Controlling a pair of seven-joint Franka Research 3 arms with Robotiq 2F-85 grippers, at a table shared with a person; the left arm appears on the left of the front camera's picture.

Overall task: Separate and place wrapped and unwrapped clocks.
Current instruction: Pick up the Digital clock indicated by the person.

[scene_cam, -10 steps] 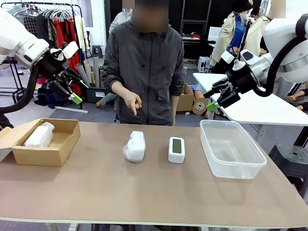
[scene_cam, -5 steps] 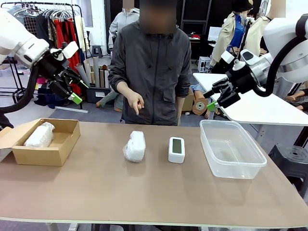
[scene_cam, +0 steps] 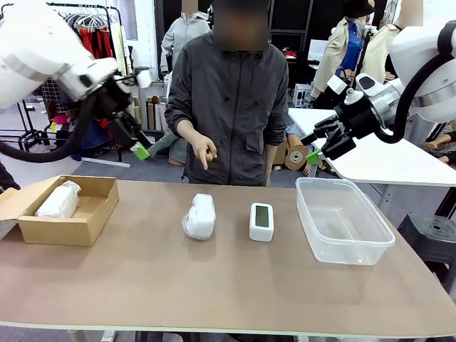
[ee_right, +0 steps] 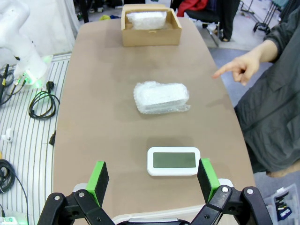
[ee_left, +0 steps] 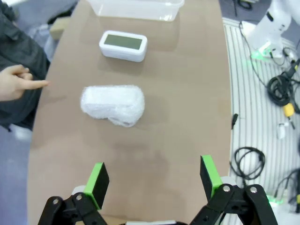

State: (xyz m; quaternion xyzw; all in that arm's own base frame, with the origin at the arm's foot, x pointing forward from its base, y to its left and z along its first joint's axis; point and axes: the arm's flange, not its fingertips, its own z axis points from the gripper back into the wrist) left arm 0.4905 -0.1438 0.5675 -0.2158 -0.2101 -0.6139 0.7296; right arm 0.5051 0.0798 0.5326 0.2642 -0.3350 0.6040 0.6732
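Our left gripper (scene_cam: 137, 144) hangs released, jaws wide. It has swung from above the cardboard box (scene_cam: 71, 229) toward the table's middle, and its wrist view now looks down on the loose wrapped clock (ee_left: 112, 104), where the person's hand (scene_cam: 203, 152) points. We judge that bundle is next. The boxed wrapped clock (scene_cam: 59, 200) is sorted. Our right gripper (scene_cam: 318, 147), equally released, waits above the clear tub (scene_cam: 349, 255); the bare clock (scene_cam: 261, 221) stands between bundle and tub.

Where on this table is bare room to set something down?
The near strip of table, before wrapped bundle and bare clock, is bare; so is the gap between cardboard box and bundle. Tightest: clock to plastic tub.
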